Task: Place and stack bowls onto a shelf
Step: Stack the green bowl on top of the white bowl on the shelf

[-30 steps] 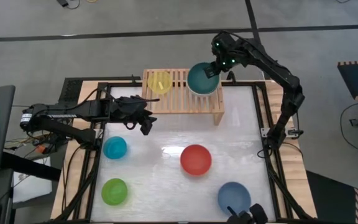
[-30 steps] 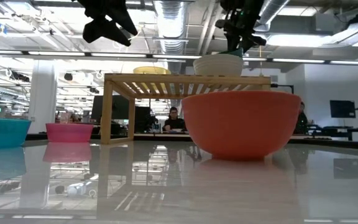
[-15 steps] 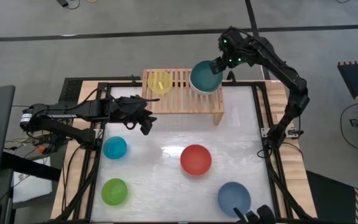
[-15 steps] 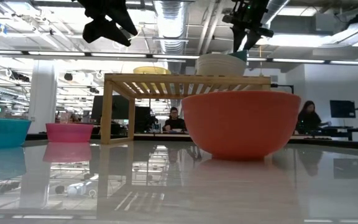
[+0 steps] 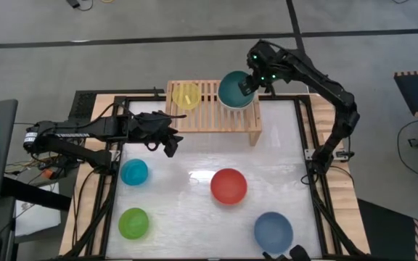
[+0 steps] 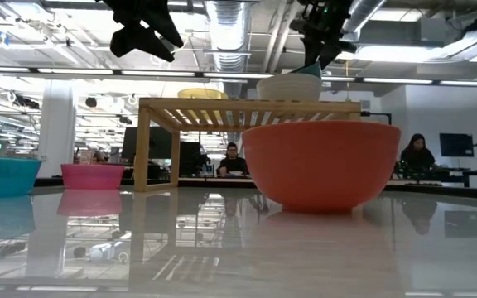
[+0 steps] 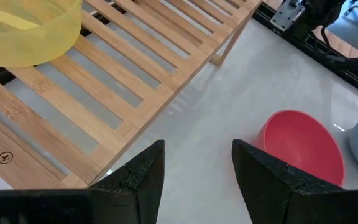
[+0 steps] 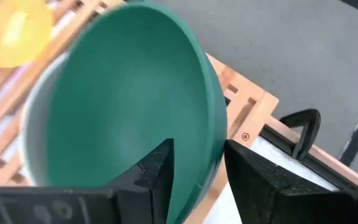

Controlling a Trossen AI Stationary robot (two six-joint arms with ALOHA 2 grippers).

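The light-wood shelf stands at the table's far edge. On its left part rests a yellow bowl. On its right part sits a cream-white bowl, with the dark teal-green bowl tilted inside it. My right gripper is shut on the teal bowl. My left gripper hovers open, high over the table left of the shelf's front, with nothing between its fingers. The red, blue, cyan and lime green bowls stand on the table. A pink one shows in the low view. My right gripper has the teal bowl's rim on its far right side, one finger inside the bowl and one outside. The fingers slant down from the far right. The bowl is tilted, held rim up, its lower part nested in the cream-white bowl.
Black frame rails border the white tabletop. Bare slats lie between the yellow bowl and the stacked pair. The red bowl stands close in front of the low camera.
My right gripper swung a little toward the table's far right with the teal bowl, then back toward the left. The bowl's held rim now stands higher, so the bowl tilts more within the cream-white one.
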